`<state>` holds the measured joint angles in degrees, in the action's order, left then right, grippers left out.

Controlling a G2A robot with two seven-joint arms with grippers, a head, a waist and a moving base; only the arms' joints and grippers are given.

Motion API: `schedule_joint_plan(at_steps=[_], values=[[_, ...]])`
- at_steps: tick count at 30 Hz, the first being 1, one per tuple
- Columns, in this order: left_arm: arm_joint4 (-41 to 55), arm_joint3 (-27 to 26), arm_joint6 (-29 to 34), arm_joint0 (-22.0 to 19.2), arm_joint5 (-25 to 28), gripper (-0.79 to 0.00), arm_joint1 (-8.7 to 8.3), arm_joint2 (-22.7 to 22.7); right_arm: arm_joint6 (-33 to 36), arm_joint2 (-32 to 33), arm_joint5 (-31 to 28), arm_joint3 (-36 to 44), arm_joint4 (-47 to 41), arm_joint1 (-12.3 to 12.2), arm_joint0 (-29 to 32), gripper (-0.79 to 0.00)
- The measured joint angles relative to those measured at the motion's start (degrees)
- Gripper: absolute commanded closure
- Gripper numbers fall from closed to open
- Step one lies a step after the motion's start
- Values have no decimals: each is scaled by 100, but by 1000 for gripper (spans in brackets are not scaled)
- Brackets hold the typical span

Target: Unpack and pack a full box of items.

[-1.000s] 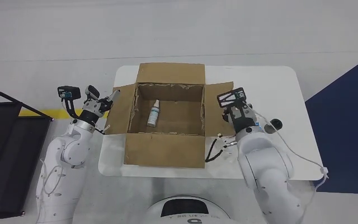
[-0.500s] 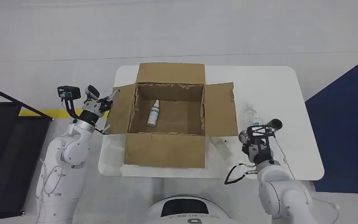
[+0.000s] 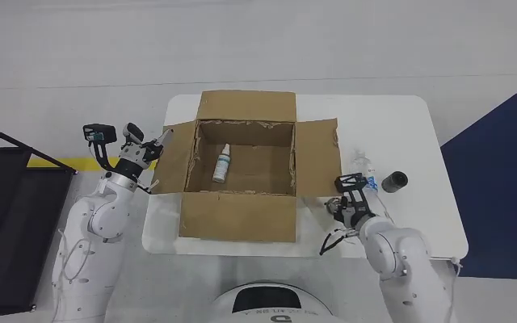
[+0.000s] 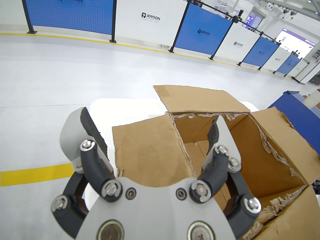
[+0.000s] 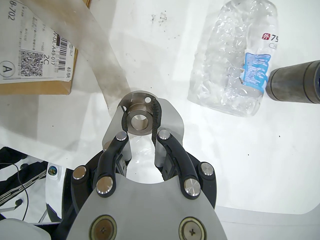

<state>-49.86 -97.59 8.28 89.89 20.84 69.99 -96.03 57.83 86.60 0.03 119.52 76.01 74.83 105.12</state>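
Box: the cardboard box [image 3: 242,214] stands open in the middle of the white table [image 3: 404,121], with its four flaps folded outward.
Inside the box: a small spray bottle [image 3: 220,163] lies flat on the bottom, left of the middle.
Left gripper: the left gripper [image 4: 150,126] hangs at the box's left side. Its fingers are spread wide with nothing between them, over the left flap [image 4: 147,151].
Right gripper: the right gripper [image 5: 139,116] is low over the table, just off the corner of the right flap [image 5: 32,51]. Its pads pinch a short metal sleeve [image 5: 138,123] with a hole through its middle. From where I stand I can't tell whether the sleeve touches the tabletop.
Out on the table: a crumpled clear water bottle [image 5: 235,58] lies on its side to the right of the box, near the right gripper. A dark cylinder [image 5: 295,83] stands just beside the bottle's base end, on the side away from the box.
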Motion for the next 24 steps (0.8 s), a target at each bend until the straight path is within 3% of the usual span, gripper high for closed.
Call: schedule_joint_plan(at_steps=[13,16,19,24], values=[[0,0,0,0,0,-785,0,0,635,131,685,-553,49,-9,-350,0],[0,0,0,0,0,-785,0,0,825,114,920,-590,203,-8,-398,-83],[0,0,0,0,0,-785,0,0,891,74,1032,-586,303,-5,-440,-286],[0,0,0,0,0,-785,0,0,1036,55,1171,-473,429,-4,-460,-471]])
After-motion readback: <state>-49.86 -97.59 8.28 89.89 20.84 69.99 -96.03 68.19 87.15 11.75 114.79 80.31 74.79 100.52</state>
